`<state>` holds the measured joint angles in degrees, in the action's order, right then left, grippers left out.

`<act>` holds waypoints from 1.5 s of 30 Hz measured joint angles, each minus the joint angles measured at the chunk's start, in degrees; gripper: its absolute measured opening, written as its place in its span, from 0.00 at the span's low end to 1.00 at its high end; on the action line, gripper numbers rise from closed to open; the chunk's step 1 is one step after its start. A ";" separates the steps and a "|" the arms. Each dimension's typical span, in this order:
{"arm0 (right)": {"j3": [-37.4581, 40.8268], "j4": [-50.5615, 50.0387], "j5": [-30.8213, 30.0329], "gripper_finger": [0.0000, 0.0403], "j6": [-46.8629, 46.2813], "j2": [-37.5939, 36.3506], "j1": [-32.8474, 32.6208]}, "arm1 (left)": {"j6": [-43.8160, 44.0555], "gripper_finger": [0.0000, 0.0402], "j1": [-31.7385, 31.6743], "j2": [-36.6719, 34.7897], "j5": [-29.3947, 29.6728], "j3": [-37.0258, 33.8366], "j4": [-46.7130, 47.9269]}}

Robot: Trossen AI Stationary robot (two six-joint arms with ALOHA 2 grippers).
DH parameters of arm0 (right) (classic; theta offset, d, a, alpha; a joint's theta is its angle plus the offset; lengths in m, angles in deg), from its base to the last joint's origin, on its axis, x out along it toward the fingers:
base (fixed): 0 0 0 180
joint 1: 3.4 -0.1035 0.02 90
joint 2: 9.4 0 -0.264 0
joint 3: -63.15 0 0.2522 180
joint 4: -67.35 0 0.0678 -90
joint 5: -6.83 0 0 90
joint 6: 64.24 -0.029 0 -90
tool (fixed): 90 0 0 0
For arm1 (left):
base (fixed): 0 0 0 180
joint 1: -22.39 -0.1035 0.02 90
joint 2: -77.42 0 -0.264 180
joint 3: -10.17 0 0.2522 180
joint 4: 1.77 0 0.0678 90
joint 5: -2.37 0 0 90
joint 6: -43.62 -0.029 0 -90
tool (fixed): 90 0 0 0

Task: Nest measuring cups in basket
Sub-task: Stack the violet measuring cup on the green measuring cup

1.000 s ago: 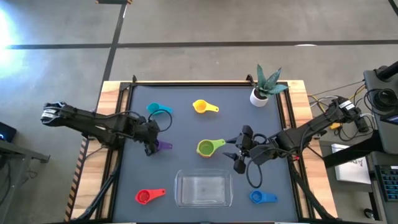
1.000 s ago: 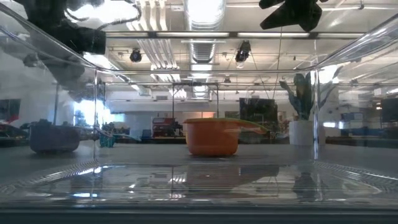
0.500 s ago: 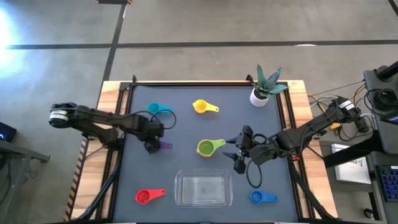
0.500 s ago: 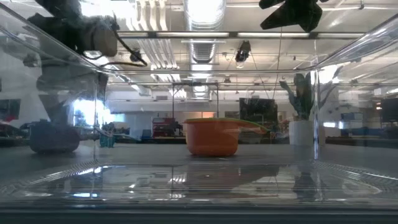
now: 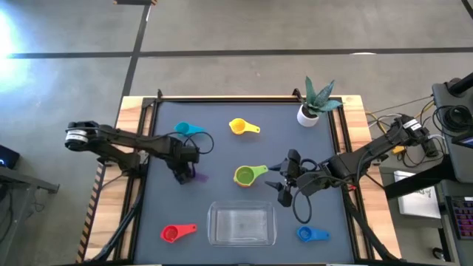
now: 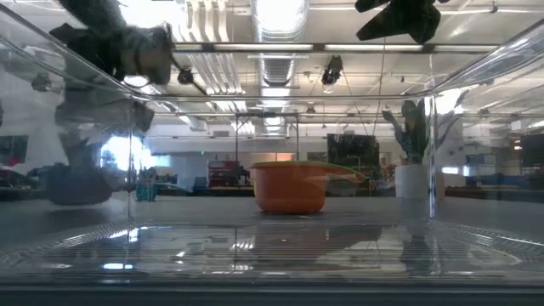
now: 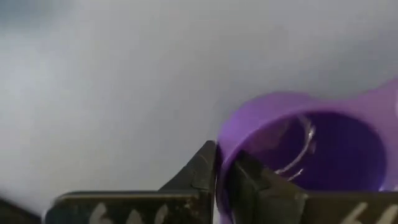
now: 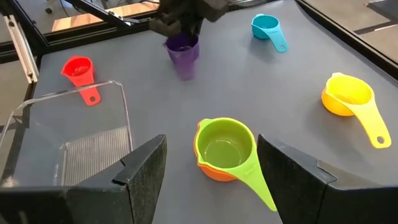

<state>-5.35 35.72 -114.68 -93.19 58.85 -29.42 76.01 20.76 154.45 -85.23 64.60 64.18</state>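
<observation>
Left gripper [image 5: 185, 168] was found over the left-centre of the dark matte table [image 5: 222, 151], its two fingers pinched on the rim of the small purple plastic measuring cup [image 8: 182, 53]; the left wrist view showed one finger inside the bowl and one outside, the thin wall clamped between them. In the right wrist view the cup stood upright, and whether its base was clear of the surface could not be told.

Judgement on the step in hand: the purple cup was being taken for the basket. A rim pinch on smooth, glossy plastic is prone to pivot, so the cup should be carried level and slowly, lowered well inside the walls, and released only when its base is down.

Proceeding rightward, the red round plastic scoop [image 5: 171, 233] lay near the front edge, just left of the clear, rounded-corner rectangular plastic basket [image 5: 242, 224], which appeared empty and showed a ribbed floor. The teal scoop [image 5: 185, 129] lay just beyond the left arm. The yellow scoop [image 5: 239, 126] lay further back at centre. The green scoop [image 5: 244, 175] sat nested in an orange one [image 8: 214, 171] at mid-table, flat handle pointing toward the right arm. The blue scoop [image 5: 306, 233] lay right of the basket.

Right gripper [image 5: 284, 181] waited just right of the green-and-orange pair, fingers spread wide and holding nothing. A white pot with a spiky green plant [image 5: 313, 105] stood at the far right corner.
</observation>
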 joint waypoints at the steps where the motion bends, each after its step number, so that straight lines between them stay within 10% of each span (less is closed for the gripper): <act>1: 0.00 0.02 0.00 0.59 0.00 0.00 0.00 | -0.07 0.01 0.00 -0.48 -0.47 1.09 0.25; 11: -0.59 -3.93 0.46 0.59 -0.14 -0.96 -0.13 | 1.79 0.00 -0.33 -0.35 -3.41 23.61 1.16; 25: -4.04 -18.36 -11.20 0.59 -6.56 -9.54 -7.94 | 2.88 0.00 0.18 25.02 -12.13 50.50 1.01; 45: -3.61 -22.71 -12.24 0.59 -7.69 -10.11 -10.49 | 11.30 0.00 -0.21 38.36 -11.40 54.35 -0.21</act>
<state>-8.96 13.01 -126.92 -100.88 48.74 -39.91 87.30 20.54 192.81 -96.63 118.96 63.97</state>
